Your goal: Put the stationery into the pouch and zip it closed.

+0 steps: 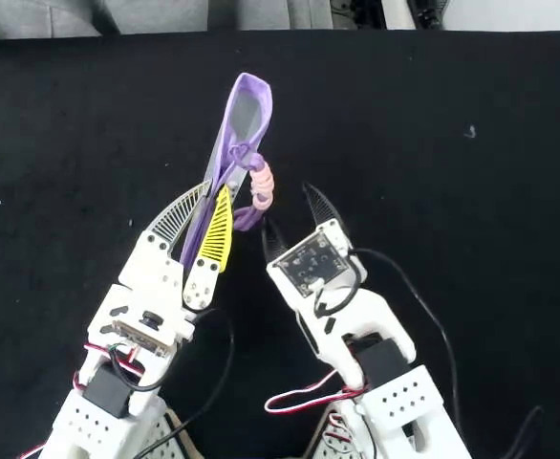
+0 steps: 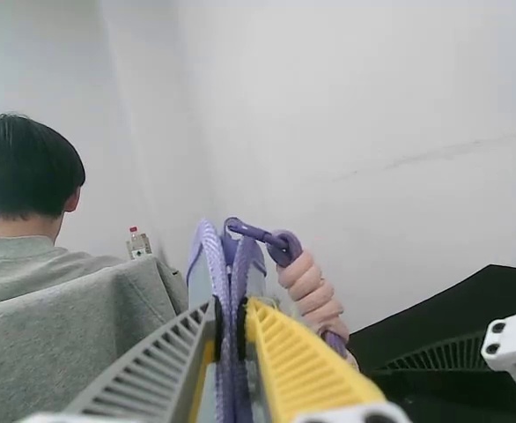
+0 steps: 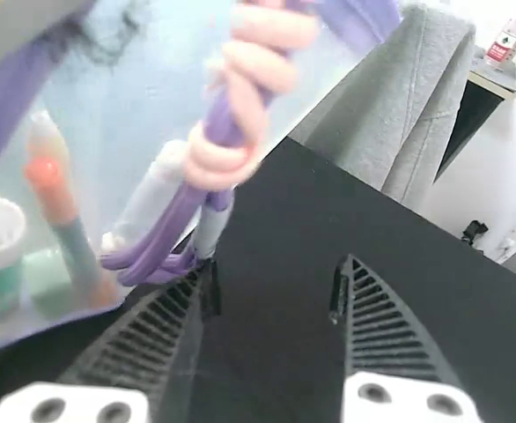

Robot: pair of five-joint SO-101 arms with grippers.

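**Pouch clamped in my left gripper, my right gripper open beside its cord**

From above, the pouch (image 1: 246, 113) is seen edge-on, so only a narrow purple strip of it shows. Whether it is zipped shut cannot be made out. Seen from my right wrist, its clear side is blurred and cut off at the frame edge. The stationery (image 3: 49, 189) inside reads only as vague shapes: an orange-tipped stick, a white-and-green roll and a white barrel. I cannot tell whether the pouch's lower edge touches the table (image 1: 452, 143).

My left gripper (image 1: 215, 193) is closed on the pouch, one grey finger and one yellow finger pressing its purple edge from either side. The pouch stands beyond the fingertips. A pink coil (image 1: 261, 186) hangs from it on the side toward my other arm, with a purple cord (image 3: 157, 251) looped below.

My right gripper (image 1: 291, 216) is partly open with nothing between its black fingers. It sits just beside the coil and cord; whether one fingertip touches the cord is unclear.

The table is matt black. A pale wall (image 2: 372, 106) rises behind the pouch.
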